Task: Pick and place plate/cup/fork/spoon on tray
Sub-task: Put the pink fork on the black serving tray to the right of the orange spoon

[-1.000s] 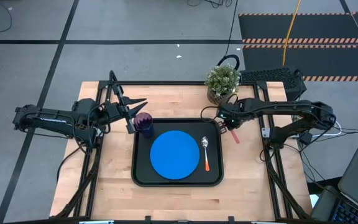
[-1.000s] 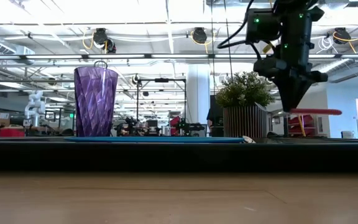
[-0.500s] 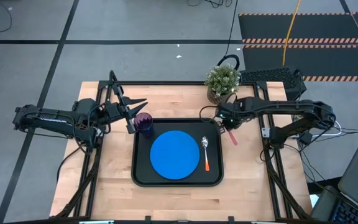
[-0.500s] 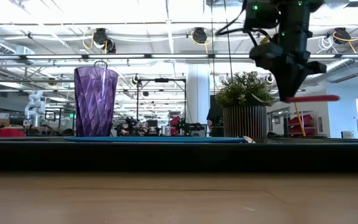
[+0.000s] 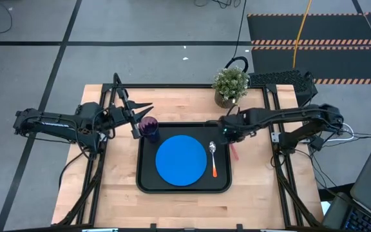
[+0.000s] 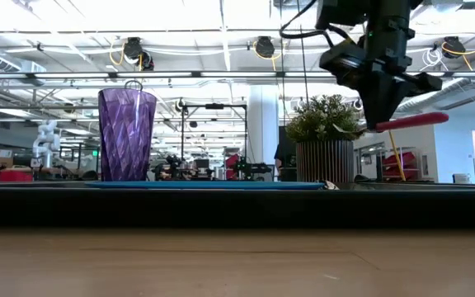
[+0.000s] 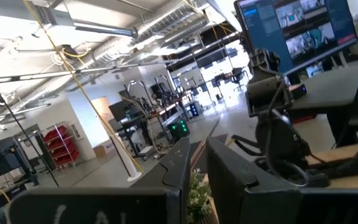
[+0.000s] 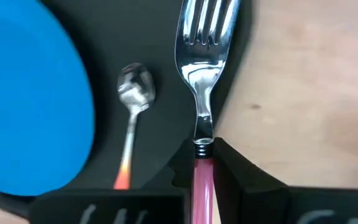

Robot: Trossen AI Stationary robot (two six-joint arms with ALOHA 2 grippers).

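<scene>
The black tray (image 5: 140,175) lies mid-table. It holds the blue plate (image 5: 181,160), the purple cup (image 5: 149,126) upright in its far left corner, and the orange-handled spoon (image 5: 213,158) right of the plate. My right gripper (image 5: 229,133) is shut on the red-handled fork (image 8: 202,74) above the tray's right rim. The fork's tines are over the tray and its handle (image 5: 233,152) is over the table. My left gripper (image 7: 198,163) waits left of the cup and is tilted up. Its fingers stand close together. My right gripper pinches the fork between its two fingers at the tine end of the red handle (image 8: 202,164), where it joins the metal neck. The fingers come from above, pointing down, across the fork. The fork is lifted clear and almost level, its handle's free end (image 6: 423,120) slightly raised.
A potted green plant (image 5: 230,84) stands on the table behind the tray's far right corner, close to my right arm. Bare wood (image 5: 256,174) lies right of the tray and on its near side.
My right gripper has carried the fork a little up and toward the table's left and near edges, over the tray's right rim. The fork has turned: its handle now points more toward the near edge, and its free end has tipped up slightly.
</scene>
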